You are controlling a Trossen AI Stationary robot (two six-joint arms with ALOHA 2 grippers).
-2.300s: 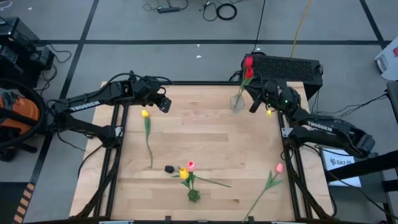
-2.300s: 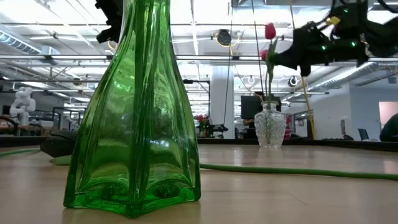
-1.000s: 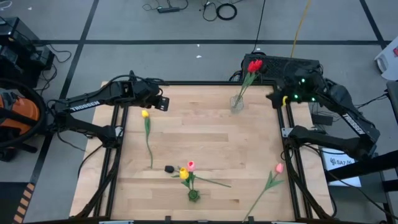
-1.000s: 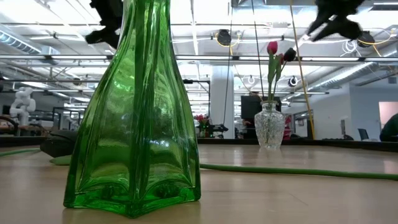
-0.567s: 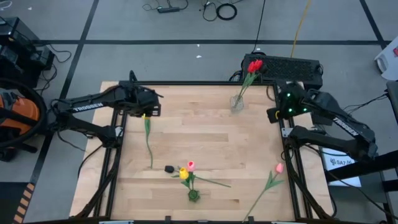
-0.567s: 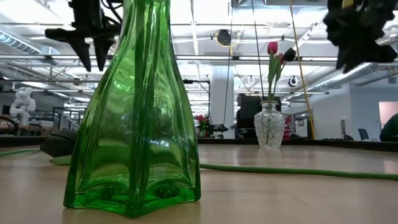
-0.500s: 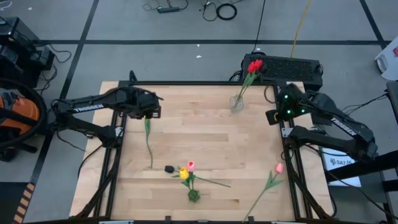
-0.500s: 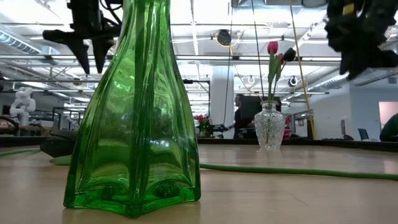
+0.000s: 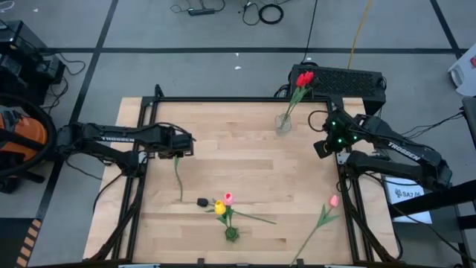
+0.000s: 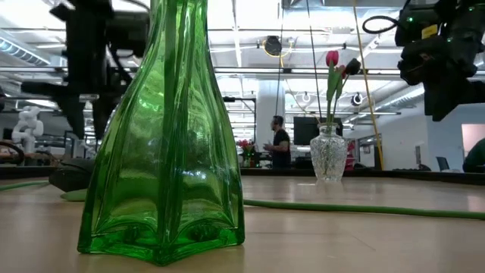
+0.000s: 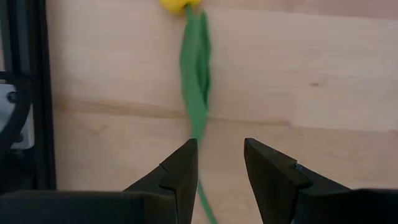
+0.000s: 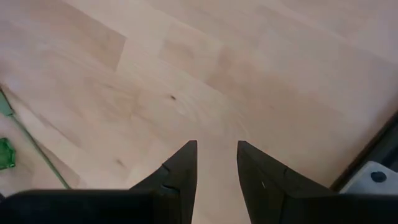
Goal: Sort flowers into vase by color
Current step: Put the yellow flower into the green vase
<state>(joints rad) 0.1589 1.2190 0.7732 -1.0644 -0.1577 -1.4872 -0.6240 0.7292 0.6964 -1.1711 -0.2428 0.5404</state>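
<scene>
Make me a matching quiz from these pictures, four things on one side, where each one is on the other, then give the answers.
Things:
1. red tulips
2. pink tulip
3. left gripper
4. right gripper

Places:
A. over bare wood
B. lying at the table's right edge
C. in the clear vase
D. over the yellow tulip's stem

Pairs: 1-C, 2-B, 3-D, 4-A

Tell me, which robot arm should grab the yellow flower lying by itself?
Left. The left gripper is open right over the yellow tulip's stem, while the right gripper is across the table near the clear vase.
</scene>
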